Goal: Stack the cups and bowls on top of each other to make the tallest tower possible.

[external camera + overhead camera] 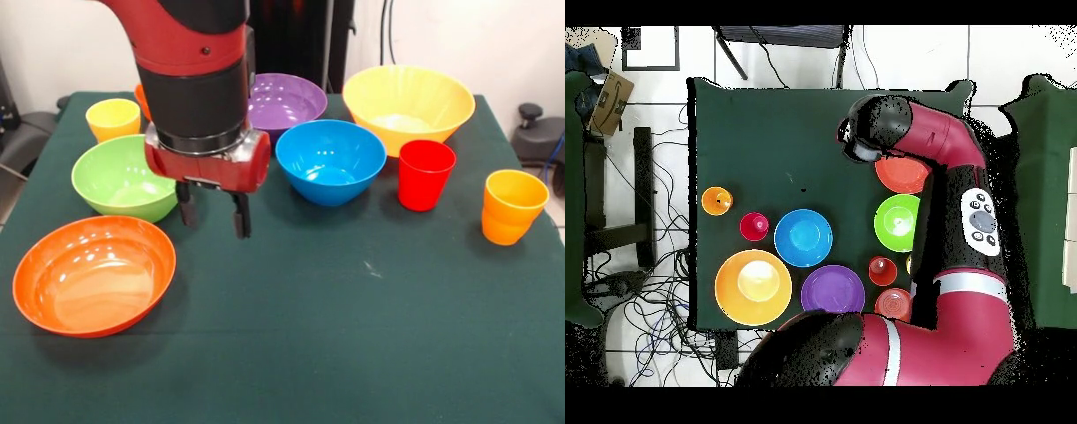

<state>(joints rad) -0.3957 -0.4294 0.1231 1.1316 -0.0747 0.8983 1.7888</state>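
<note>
The tool (214,215) hangs left of centre, its 2 fingers apart and empty — between the green bowl (121,179) and blue bowl (330,161), above the bench (353,336).

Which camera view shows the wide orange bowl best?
The front view: the wide orange bowl lies there whole, open side up, apart from the green bowl, and the open tool hangs beside it. In the overhead view the arm covers most of this bowl; only part shows.
</note>
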